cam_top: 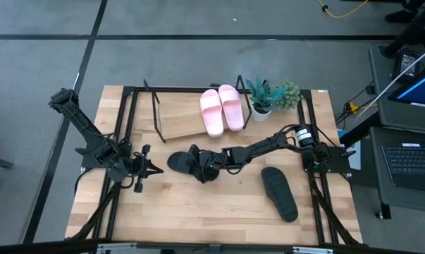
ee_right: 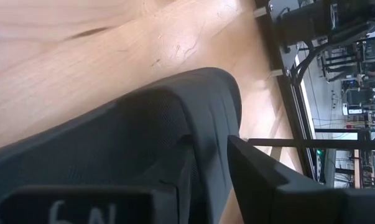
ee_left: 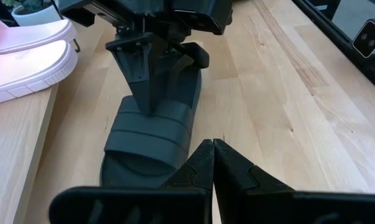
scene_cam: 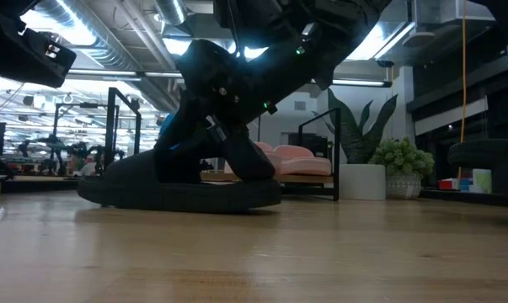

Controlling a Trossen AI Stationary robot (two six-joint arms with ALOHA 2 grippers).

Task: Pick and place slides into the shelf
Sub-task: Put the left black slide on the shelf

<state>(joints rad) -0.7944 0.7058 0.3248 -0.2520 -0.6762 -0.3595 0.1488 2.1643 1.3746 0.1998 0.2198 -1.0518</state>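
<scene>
One black slide lies sole-down at the middle of the table, and my right gripper reaches over it from the table's right, part open around its strap. In the low view this slide rests flat on the wood. A second black slide lies toward the table's right near side. Two pink slides sit side by side on the right part of the shelf, a tilted board in a black wire frame. My left gripper hovers shut just left of the middle slide; the left wrist view shows its shut fingertips. My right gripper is part open around the black slide's wide strap. One finger comes down on the strap's outer top and the other finger stands behind it at the foot opening. The fingers come slanting down from the table's right. The sole lies on the table.
A potted plant stands at the shelf's right end by the far edge. The shelf's left part is bare board. Black frame rails run along the table's left and right sides. Bare wood lies near the front edge.
</scene>
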